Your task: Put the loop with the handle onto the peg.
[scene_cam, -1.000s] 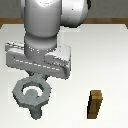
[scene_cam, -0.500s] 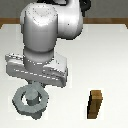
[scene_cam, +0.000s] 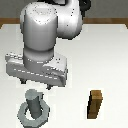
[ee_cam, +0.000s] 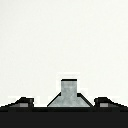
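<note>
**Ring sits around the peg, arm above it**

In the exterior view, look to the lower left of the frame: the loop with the handle (scene_cam: 33,116) lies flat on the white desk (scene_cam: 105,55), and the peg (scene_cam: 34,101) stands upright through its hole. The ring goes around the peg's base, not beside it. You cannot make out the stubby handle clearly from this view; the ring's outline is blurred at its edges.

The gripper (scene_cam: 37,86) hangs just above the peg's top, under the broad gray hand of the arm, which fills the upper left and middle of the frame. You can see two short dark fingers (scene_cam: 49,87) poking down below the hand, one on each side of the peg's top. They stand apart with nothing between them, and they do not touch the ring.

The brown wooden block (scene_cam: 95,104) stands upright in the lower right of that frame, well apart from the ring and peg.

In the wrist view you see the loop's gray handle (ee_cam: 69,93) at the lower middle, with a dark finger tip on each side, against bare white desk.
</note>
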Robot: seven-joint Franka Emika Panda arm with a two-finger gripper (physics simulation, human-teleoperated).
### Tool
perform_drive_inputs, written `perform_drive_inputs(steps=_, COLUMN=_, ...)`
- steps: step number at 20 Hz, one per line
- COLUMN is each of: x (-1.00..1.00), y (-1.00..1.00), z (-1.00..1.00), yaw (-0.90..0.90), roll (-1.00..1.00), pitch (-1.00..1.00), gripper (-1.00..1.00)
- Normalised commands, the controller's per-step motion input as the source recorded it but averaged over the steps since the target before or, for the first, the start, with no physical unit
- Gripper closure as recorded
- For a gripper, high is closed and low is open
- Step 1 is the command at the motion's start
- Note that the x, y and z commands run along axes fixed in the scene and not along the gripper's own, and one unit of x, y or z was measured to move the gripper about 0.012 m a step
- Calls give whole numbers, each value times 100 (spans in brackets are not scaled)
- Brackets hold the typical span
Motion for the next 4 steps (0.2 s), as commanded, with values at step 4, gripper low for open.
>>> perform_drive_inputs(steps=4, x=0, y=0, z=0, yaw=0, roll=0, pitch=0, gripper=-100)
